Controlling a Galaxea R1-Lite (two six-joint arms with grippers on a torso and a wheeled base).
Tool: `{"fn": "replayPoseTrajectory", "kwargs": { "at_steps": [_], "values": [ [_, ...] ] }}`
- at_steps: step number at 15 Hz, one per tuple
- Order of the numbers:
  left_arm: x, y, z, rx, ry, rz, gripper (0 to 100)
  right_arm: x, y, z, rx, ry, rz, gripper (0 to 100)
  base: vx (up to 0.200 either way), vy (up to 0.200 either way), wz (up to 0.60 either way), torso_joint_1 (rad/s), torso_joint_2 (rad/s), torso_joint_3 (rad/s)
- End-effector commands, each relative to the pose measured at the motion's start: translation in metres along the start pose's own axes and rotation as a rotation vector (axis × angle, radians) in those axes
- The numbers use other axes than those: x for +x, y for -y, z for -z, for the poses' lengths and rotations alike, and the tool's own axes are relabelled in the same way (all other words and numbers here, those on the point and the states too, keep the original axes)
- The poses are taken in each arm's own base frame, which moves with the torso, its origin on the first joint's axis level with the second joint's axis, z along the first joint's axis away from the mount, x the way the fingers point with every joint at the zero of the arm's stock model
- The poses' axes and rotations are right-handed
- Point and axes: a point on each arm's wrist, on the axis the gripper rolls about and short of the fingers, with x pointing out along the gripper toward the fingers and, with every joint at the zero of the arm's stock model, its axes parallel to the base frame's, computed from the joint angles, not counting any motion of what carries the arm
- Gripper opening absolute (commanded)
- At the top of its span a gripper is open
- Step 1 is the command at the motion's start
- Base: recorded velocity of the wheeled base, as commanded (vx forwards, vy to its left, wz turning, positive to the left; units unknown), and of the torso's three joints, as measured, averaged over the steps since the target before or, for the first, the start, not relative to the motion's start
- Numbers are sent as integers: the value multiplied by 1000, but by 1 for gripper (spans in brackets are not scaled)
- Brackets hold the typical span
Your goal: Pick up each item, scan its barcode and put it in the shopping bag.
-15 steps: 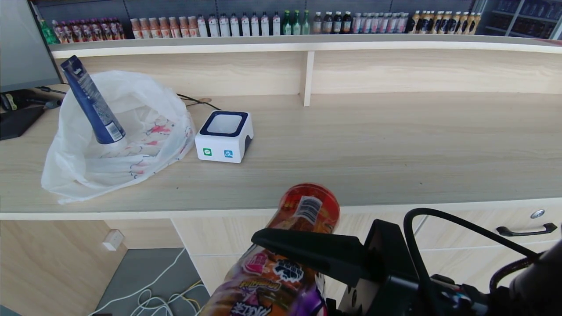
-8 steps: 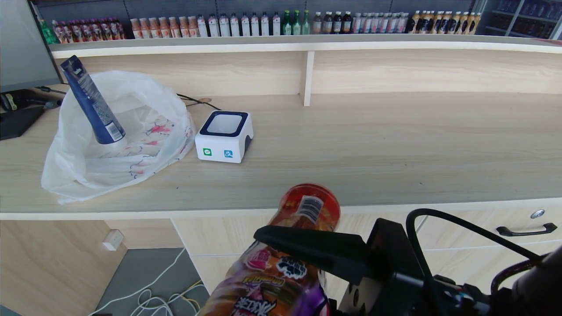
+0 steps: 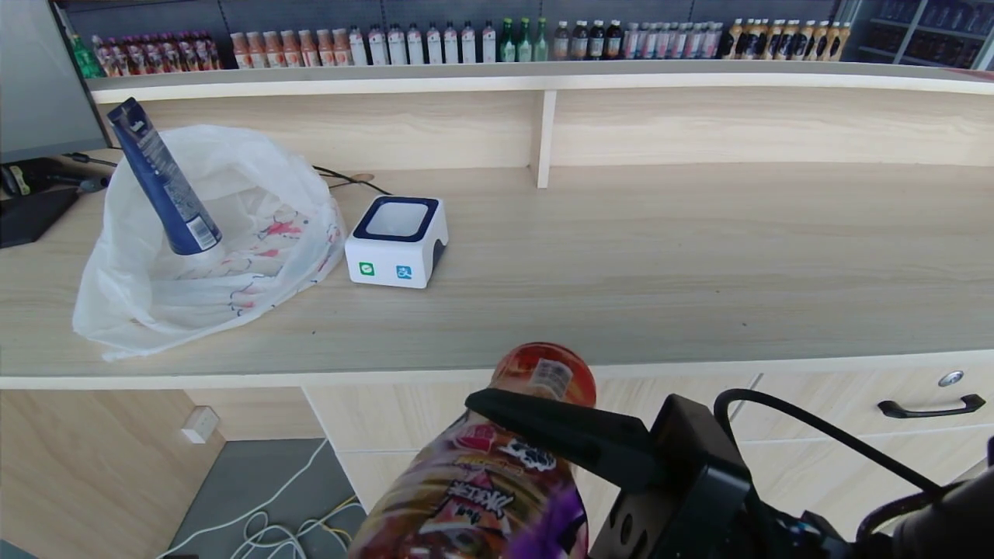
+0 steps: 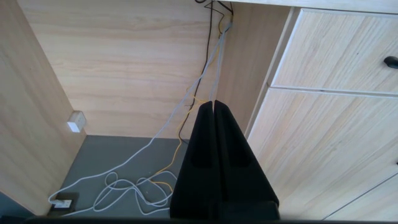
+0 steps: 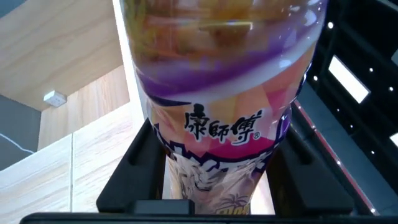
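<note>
Bottle [image 3: 474, 497] with an orange, pink and purple label lay gripped in the right hand [image 3: 497, 435], held in the air on the robot's side of the counter [image 3: 660, 256]. Its round red end pointed toward the counter's front edge, and a barcode [image 3: 550, 373] showed on that end. The right wrist view showed the hand's two black fingers clamped on opposite sides of the bottle's body [image 5: 224, 93], with pale wooden cabinet fronts behind.

The scanner [image 3: 397, 241], a white box with a dark blue rim around its window, sat on the counter well apart from the bottle, farther back and to the left. Just beside it on the left lay the white shopping bag [image 3: 233, 256], crumpled and open, with a dark blue tube [image 3: 163, 182] leaning tilted inside it.

The left hand [image 4: 213, 109] hung low in front of the cabinet, its two fingers pressed together and holding nothing; loose cables [image 4: 130, 180] lay on the grey floor beneath it.

Rows of drink bottles [image 3: 497, 39] lined the shelves beyond the counter's raised back ledge.
</note>
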Motion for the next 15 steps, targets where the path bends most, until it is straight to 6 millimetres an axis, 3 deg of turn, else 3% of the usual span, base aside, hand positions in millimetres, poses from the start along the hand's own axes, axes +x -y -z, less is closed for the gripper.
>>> {"fn": "replayPoseTrajectory", "kwargs": {
  "at_steps": [1, 4, 6, 8, 10, 15],
  "values": [
    [0, 0, 0, 0, 0, 0, 0, 6, -9, -2, 44, 8, -11, 0, 0, 0, 0, 0, 0, 0],
    [0, 0, 0, 0, 0, 0, 0, 14, -8, -8, 215, -14, 117, 0, 0, 0, 0, 0, 0, 0],
    [0, 0, 0, 0, 0, 0, 0, 27, 6, -11, 378, 4, 202, 0, 0, 0, 0, 0, 0, 0],
    [0, 0, 0, 0, 0, 0, 0, 32, 3, -6, 555, -6, 216, 0, 0, 0, 0, 0, 0, 0],
    [0, 0, 0, 0, 0, 0, 0, 38, 14, -2, 646, -16, 292, 0, 0, 0, 0, 0, 0, 0],
    [0, 0, 0, 1, 0, 0, 0, 37, 43, 35, 813, -74, 483, 0, 0, 0, 0, 0, 0, 0]
  ]
}}
